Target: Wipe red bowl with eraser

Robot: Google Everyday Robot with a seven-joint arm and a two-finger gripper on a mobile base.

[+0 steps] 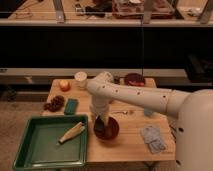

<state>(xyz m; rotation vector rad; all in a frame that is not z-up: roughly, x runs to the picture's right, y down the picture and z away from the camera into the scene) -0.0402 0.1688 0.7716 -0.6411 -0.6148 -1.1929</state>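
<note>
The red bowl (111,131) sits on the wooden table (131,142) just right of the green tray. My gripper (100,123) hangs over the bowl's left part from the white arm above. A dark mass at the gripper's tip is above the bowl; I cannot make out the eraser as a separate thing there.
A green tray (35,150) with a pale banana-like item (71,132) stands front left. A teal block (71,106), a dark cluster (54,103), an orange fruit (65,85) and a white cup (80,79) lie at the left. A maroon bowl (134,79) is at the back, a grey cloth (153,138) at front right.
</note>
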